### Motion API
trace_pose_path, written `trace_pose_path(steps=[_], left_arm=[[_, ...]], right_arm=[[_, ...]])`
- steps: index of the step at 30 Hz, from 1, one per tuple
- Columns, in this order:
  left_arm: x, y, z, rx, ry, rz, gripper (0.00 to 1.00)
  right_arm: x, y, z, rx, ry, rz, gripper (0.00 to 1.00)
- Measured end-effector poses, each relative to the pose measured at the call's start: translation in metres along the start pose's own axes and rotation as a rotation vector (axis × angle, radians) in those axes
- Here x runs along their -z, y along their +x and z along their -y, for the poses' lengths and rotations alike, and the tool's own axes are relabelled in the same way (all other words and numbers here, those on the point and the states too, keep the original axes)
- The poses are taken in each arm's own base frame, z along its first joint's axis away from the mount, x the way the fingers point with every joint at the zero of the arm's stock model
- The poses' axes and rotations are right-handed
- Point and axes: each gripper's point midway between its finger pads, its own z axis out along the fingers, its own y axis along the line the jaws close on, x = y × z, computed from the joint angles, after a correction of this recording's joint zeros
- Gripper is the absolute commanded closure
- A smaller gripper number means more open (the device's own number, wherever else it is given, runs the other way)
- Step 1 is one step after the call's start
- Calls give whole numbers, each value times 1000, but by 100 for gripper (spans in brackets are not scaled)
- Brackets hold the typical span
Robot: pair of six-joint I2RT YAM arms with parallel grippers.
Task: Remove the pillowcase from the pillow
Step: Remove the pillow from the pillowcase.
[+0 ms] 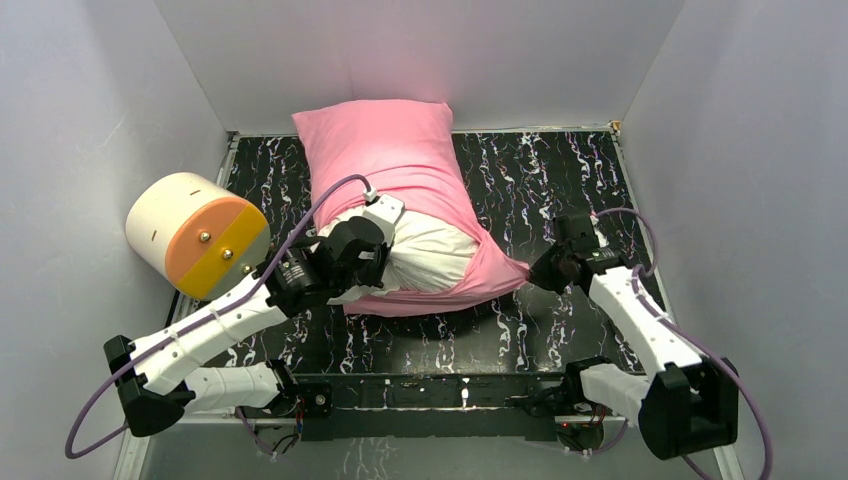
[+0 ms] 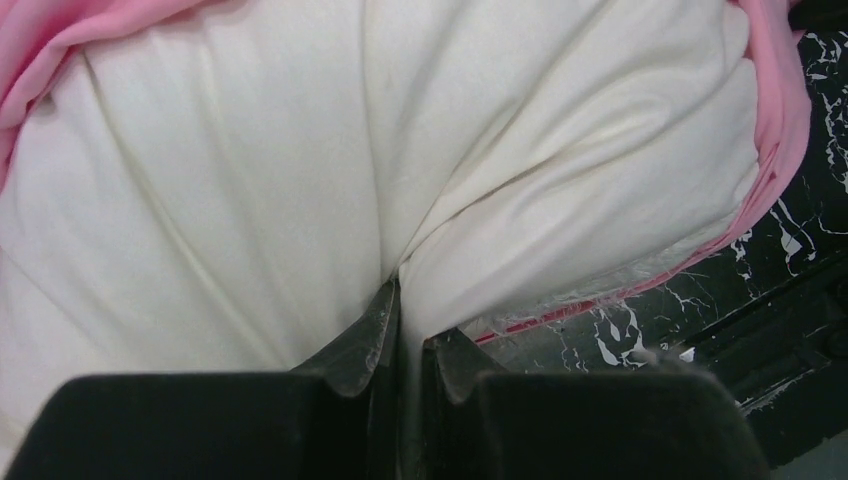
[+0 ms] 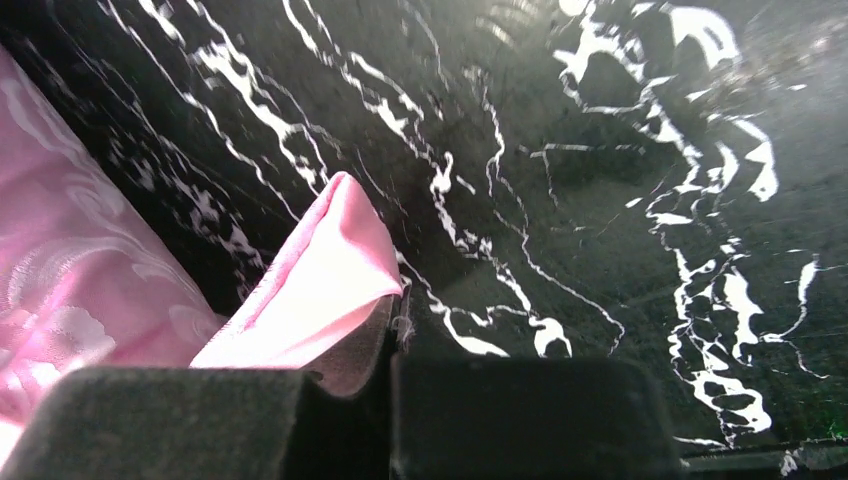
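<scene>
At the far left a cream drum (image 1: pixel 197 235) with an orange-and-yellow end face lies on its side against the wall, partly over the edge of the black counter (image 1: pixel 560 190) with its white marbled veins. Just right of it, the left tool (image 2: pixel 405 318) is pressed into the near end of the pillow (image 1: pixel 432 255), its jaws narrowed onto a pinched fold of the white fabric, which creases in long wrinkles fanning out from the grip. The pillow lies at the middle of the counter, angled from the back wall toward the near edge, plump and white where it is bare. The pillowcase (image 1: pixel 390 150) covers its far part in plain matte pink, and its open mouth rings the bare white end, running under it along the near side. On the right, the pillowcase's near corner is drawn out to a taut point, and the right tool (image 3: pixel 393 322) is clamped tight on that corner just above the counter. Beside the grip, the fabric shows a shiny satin face with a pale flower pattern.
</scene>
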Motion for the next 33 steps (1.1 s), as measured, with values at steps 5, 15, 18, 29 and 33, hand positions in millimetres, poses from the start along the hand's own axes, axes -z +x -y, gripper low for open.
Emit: trace_pose_path(steps=[5,15,18,29,33], left_arm=[[2,4,-1,15,18,-4,100],[0,4,4,37,50,-2,100],[-1,3,6,39,60,-1,100],[-6,7,14,33,90,-24,100],[-7,7,15,35,93,-24,100]], right_arm=[[-1,18,-5,79,-70,-149,63],[70,22,-49,220,-387,-165,23],[79,39,-60,263,-446,-211,25],[77,100,-97,484,-409,-282,69],[67,89,-90,468,-316,-212,81]])
